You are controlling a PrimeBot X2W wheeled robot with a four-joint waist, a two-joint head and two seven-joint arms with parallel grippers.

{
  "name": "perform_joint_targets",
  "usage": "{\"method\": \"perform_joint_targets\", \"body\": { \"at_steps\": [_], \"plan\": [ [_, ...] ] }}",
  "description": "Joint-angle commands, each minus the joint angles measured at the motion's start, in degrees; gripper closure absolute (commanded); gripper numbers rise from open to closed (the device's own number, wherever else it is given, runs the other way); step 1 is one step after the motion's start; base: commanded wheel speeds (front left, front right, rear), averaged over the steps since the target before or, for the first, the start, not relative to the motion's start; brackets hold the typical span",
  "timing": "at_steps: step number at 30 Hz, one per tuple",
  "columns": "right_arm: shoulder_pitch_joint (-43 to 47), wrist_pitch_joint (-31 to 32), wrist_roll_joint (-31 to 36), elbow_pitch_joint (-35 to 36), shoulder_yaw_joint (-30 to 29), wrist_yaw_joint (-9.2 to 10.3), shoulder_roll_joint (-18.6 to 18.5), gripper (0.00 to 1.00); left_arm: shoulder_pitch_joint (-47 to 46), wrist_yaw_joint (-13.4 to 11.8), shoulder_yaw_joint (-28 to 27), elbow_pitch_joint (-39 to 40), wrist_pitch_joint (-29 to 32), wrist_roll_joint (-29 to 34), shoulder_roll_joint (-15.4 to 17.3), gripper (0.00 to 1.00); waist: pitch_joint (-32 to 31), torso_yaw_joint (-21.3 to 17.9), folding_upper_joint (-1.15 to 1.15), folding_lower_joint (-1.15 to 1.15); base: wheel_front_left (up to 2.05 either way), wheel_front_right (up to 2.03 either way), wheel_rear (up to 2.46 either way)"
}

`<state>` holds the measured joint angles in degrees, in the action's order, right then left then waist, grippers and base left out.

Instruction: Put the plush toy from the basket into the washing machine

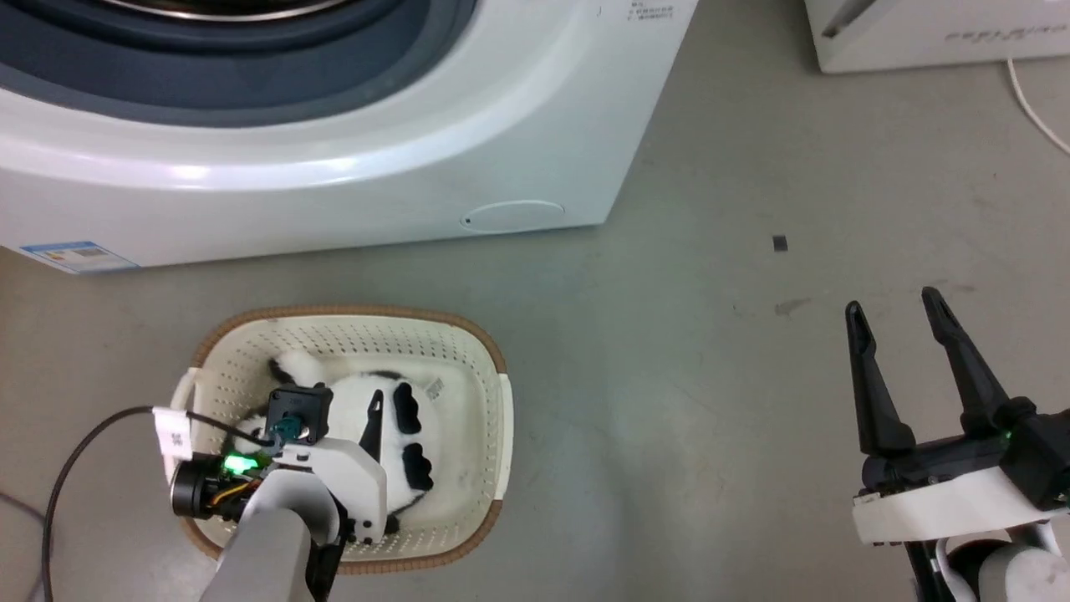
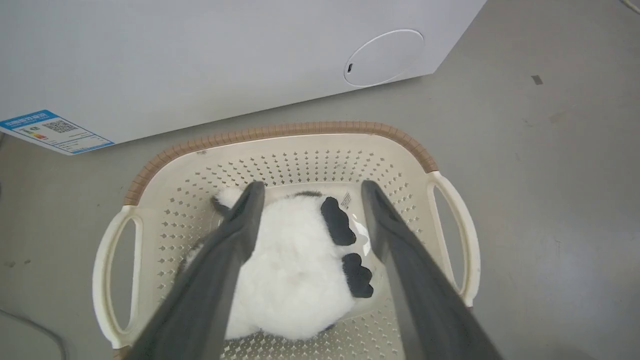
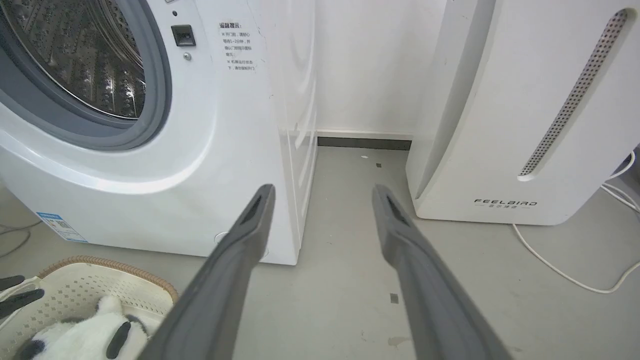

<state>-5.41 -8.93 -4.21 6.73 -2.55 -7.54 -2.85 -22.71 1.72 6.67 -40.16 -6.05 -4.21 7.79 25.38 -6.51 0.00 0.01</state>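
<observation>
The plush toy (image 1: 347,400) (image 2: 295,270) (image 3: 85,340) lies in the basket (image 1: 368,312) (image 2: 300,129) (image 3: 100,262), white and fluffy with black limbs. My left gripper (image 1: 338,414) (image 2: 311,186) hangs open over the basket, one finger on each side of the toy's body; I cannot tell whether they touch it. The washing machine (image 1: 334,167) (image 2: 200,60) (image 3: 200,150) stands just behind the basket, and its steel drum (image 3: 85,55) shows through the porthole. My right gripper (image 1: 891,303) (image 3: 324,189) is open over bare floor at the right, holding nothing.
The white FEELBIRD appliance (image 3: 500,125) (image 1: 919,33) stands right of the washer, with a narrow gap of floor between them. A white cable (image 3: 565,270) (image 1: 1036,109) trails from it. A black cable (image 1: 75,468) runs to my left wrist. Grey floor stretches between basket and right gripper.
</observation>
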Motion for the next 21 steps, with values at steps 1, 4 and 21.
{"method": "perform_joint_targets", "body": {
  "at_steps": [1,4,21],
  "plan": [
    [-1.3,-0.6,-0.5,0.7,-0.2,0.03,0.0,0.00,-2.1,0.2,0.4,-1.8,0.1,-0.3,0.5,0.00,2.0,-0.9,0.00,-0.01,0.00,0.00,0.00],
    [-1.7,-1.0,-0.9,1.0,-0.4,0.04,0.0,0.00,-4.4,0.6,1.0,-4.5,0.6,-0.3,0.9,0.00,4.0,-1.4,0.00,-0.01,0.00,0.00,0.00],
    [-4.2,-3.0,-3.1,2.5,-0.1,0.04,0.0,0.00,-15.4,2.3,5.4,-17.7,8.6,-0.4,4.6,0.00,15.2,-4.3,0.00,-0.01,0.00,0.00,0.00]
  ]
}}
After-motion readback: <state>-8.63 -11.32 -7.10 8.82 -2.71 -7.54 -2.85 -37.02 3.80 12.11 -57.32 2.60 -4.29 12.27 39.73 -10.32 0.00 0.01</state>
